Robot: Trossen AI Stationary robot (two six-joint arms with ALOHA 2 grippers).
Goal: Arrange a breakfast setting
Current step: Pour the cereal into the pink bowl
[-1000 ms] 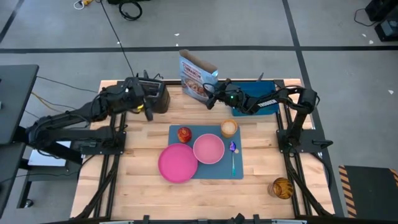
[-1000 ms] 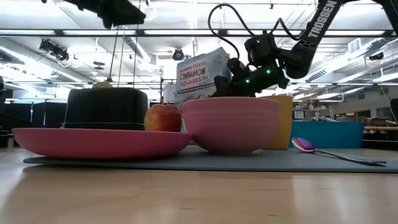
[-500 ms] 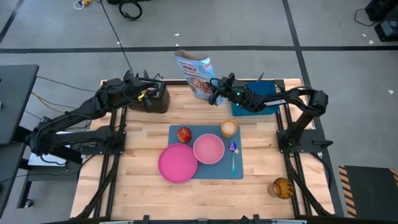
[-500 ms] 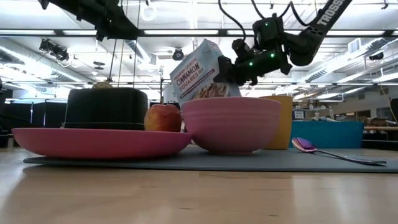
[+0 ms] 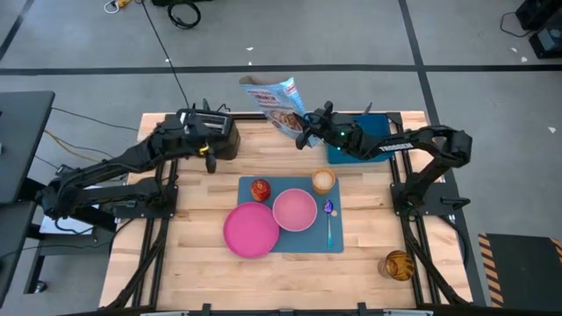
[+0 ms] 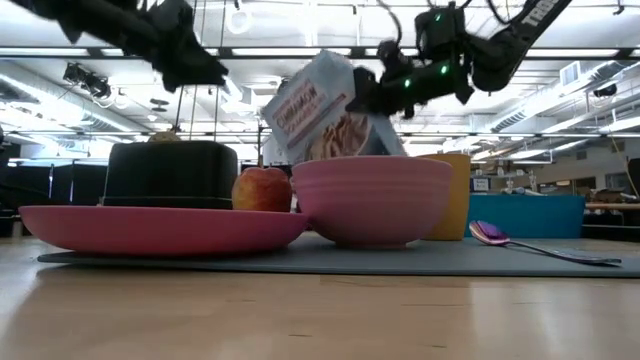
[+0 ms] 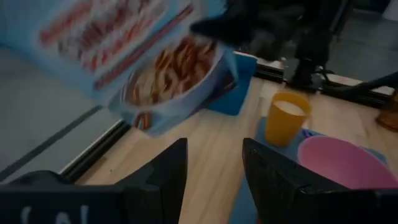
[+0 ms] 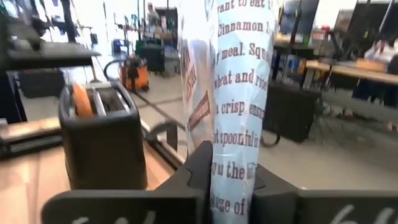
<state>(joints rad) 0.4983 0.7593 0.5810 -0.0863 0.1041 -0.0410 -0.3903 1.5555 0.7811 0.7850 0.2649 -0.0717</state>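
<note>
Cereal box clamped in right gripper; right wrist view shows toast

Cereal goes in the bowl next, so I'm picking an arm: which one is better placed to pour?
Right, most likely. The right gripper is shut on the cereal box, lifted and tilted behind the pink bowl. The left gripper is open and empty beside the toaster.

Both arms are dark, jointed and matte black. The right gripper end carries small green indicator lights and a white label strip on its forearm; black cables loop above it. The left gripper has two broad, flat black fingers.
</note>
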